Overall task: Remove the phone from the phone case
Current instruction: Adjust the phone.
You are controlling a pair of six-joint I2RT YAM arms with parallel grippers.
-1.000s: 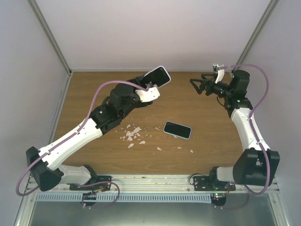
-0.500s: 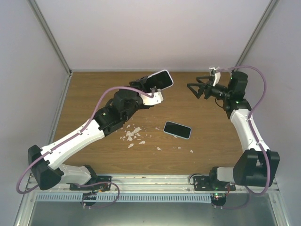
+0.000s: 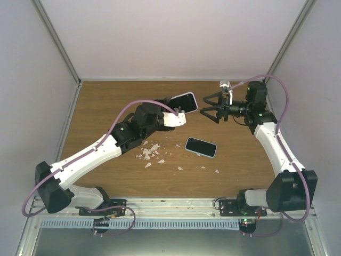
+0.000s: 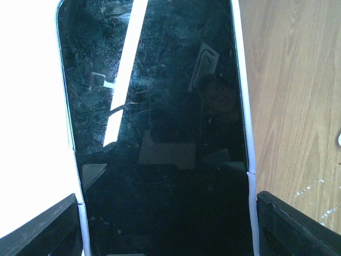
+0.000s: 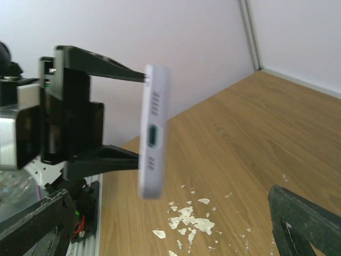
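Wood-grain table (image 3: 96,101), pale walls (image 3: 176,37), metal corner posts (image 3: 57,40).

The brown wooden table (image 3: 101,101) has a little heap of white bits (image 3: 150,152) near its middle, with a few more crumbs spread out to the right of the heap; a second phone (image 3: 201,146) with a dark screen and a pale edge lies flat on the wood just beside those bits. Plain white walls (image 3: 170,37) stand around the table; a grey metal post (image 3: 56,40) goes up in each far corner; a grey metal rail (image 3: 170,205) runs along the near edge.
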